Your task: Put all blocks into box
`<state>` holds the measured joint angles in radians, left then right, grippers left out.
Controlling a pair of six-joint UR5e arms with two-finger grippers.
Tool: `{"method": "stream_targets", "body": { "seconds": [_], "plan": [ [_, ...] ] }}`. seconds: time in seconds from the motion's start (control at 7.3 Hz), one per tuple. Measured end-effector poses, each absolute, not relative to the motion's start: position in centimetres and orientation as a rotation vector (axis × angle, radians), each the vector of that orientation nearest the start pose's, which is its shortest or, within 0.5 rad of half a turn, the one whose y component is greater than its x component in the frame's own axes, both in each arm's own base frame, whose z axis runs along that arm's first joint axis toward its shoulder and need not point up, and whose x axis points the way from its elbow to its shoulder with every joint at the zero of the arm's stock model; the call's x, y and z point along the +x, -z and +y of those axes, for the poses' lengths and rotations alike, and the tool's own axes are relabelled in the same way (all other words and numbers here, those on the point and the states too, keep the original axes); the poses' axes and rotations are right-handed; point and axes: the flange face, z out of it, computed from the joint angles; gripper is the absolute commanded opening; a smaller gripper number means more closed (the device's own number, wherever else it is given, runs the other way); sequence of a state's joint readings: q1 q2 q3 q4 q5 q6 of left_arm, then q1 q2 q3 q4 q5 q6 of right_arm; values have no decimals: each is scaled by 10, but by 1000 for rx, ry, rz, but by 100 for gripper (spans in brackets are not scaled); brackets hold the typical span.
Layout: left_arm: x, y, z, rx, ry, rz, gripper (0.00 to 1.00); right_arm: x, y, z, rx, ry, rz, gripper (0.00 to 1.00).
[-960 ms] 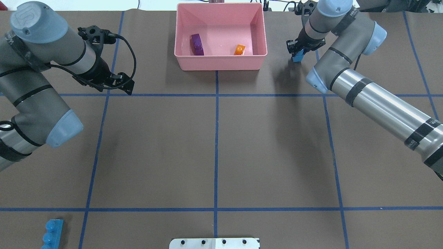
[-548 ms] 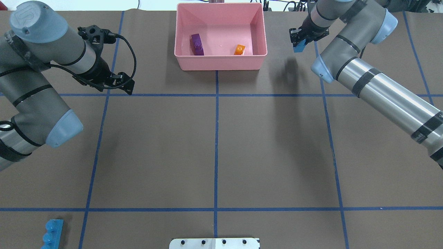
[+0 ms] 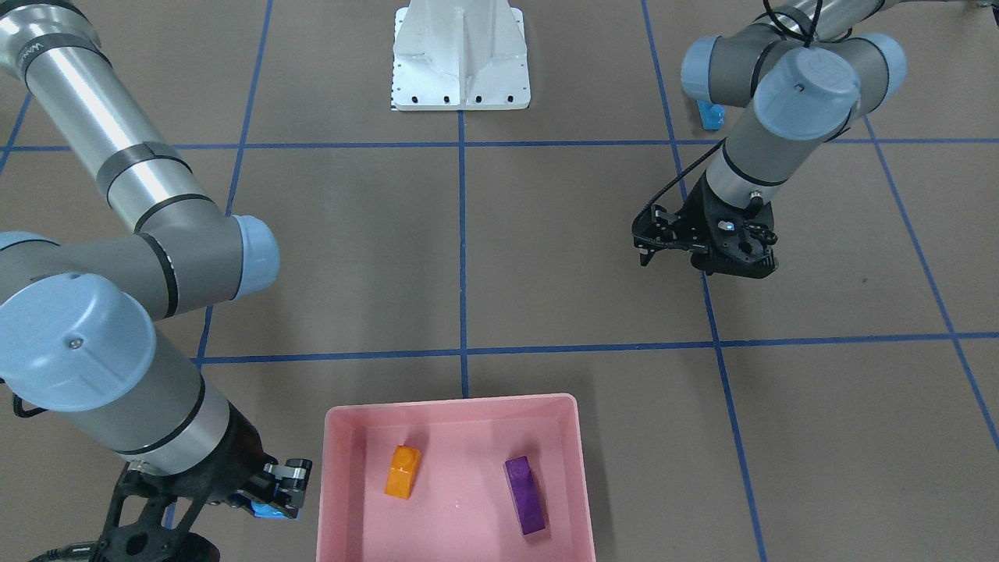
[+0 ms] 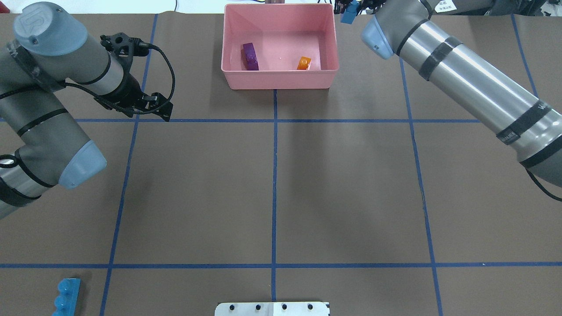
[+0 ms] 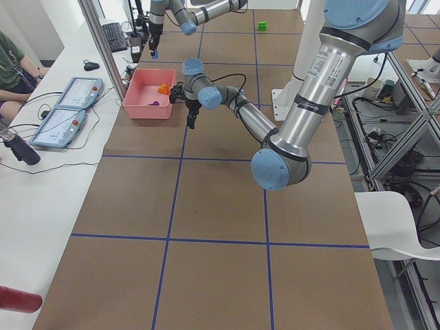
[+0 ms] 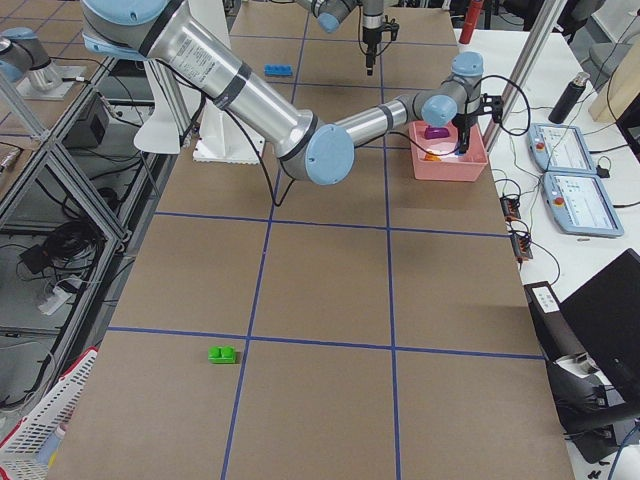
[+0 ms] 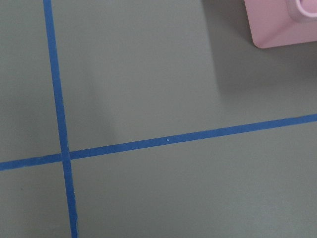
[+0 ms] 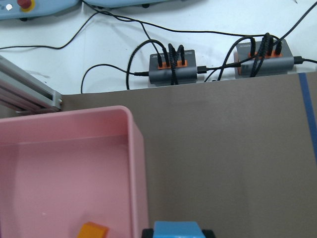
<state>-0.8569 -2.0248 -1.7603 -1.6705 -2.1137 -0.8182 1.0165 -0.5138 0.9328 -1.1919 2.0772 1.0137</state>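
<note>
The orange block (image 4: 304, 63) and purple block (image 4: 250, 56) lie in the box (image 4: 279, 83). The right fingers (image 3: 294, 476) pinch the small blue block (image 4: 349, 16) just beside its right wall. The left fingers (image 4: 167, 116) are spread and empty. The long blue block (image 4: 66, 296) and green block (image 6: 222, 353) are left on the surface (image 4: 351, 197).

Glossy plastic box (image 4: 276, 80) on a matt, seemingly paper-covered table (image 4: 197, 188).

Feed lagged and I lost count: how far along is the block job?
Done: orange block and purple block in the box. In hand: right gripper holds the small blue block beside the box. Remaining: long blue block and green block on the table.
</note>
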Motion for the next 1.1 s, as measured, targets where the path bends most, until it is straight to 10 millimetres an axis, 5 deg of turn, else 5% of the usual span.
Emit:
{"method": "stream_targets", "body": {
  "seconds": [0.27, 0.41, 0.55, 0.69, 0.82, 1.1],
  "plan": [
    [353, -305, -530, 160, -104, 874, 100, -445, -138, -768, 207, -253, -873, 0],
    [355, -306, -529, 158, -106, 873, 100, -481, -126, -757, 225, -278, -872, 0],
    [358, -307, -528, 154, -109, 872, 100, -513, -128, -747, 247, -308, -879, 36],
    [361, -308, -527, 151, -112, 871, 100, -535, -133, -739, 261, -333, -881, 88],
    [364, -308, -525, 148, -113, 871, 100, -547, -137, -734, 264, -343, -880, 98],
    [367, -308, -523, 142, -112, 872, 100, -557, -141, -729, 264, -339, -875, 99]
  ]
}}
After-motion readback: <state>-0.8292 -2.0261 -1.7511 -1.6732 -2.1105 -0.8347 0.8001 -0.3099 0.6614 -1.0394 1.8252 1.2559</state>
